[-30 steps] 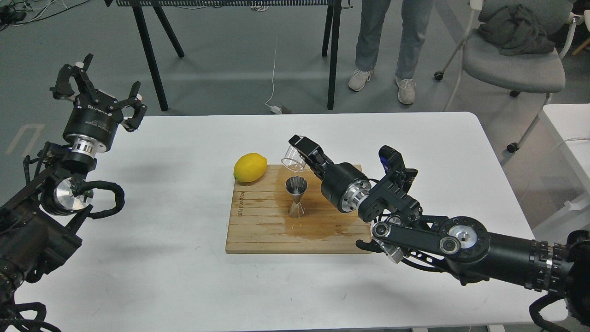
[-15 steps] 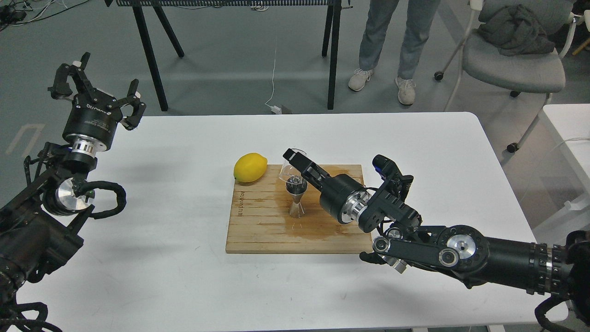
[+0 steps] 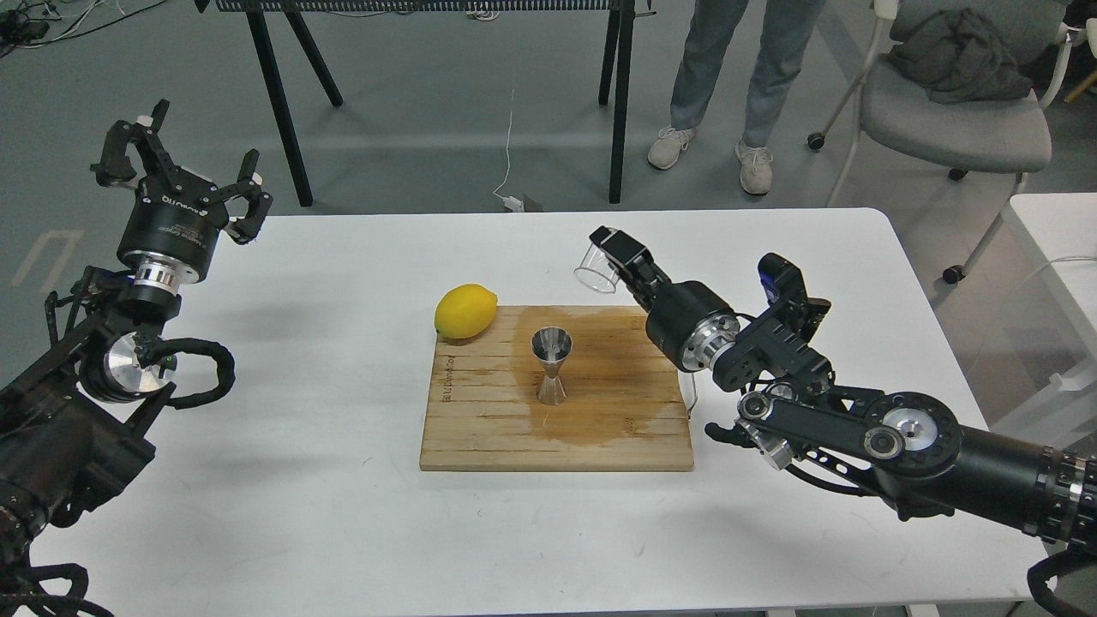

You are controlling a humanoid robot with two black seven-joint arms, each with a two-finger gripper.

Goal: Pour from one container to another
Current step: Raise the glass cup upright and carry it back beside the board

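Observation:
The steel hourglass jigger (image 3: 550, 367) stands upright near the middle of the wooden board (image 3: 480, 428), on a dark wet patch. My right gripper (image 3: 610, 255) is shut on the small clear glass cup (image 3: 596, 266), holding it tilted with its mouth facing left and down, above the table just beyond the board's far right corner, up and right of the jigger. My left gripper (image 3: 180, 163) is open and empty at the table's far left edge, well away from both.
A yellow lemon (image 3: 464, 312) rests on the board's far left corner. A person's legs (image 3: 728, 86) stand behind the table, and a grey chair (image 3: 951, 103) with a dark garment is at the back right. Black table legs (image 3: 283, 103) stand at the back left.
My right gripper has carried the tilted cup up and to the right, from right over the jigger's mouth to beyond the board's far right corner. The left arm has barely moved.

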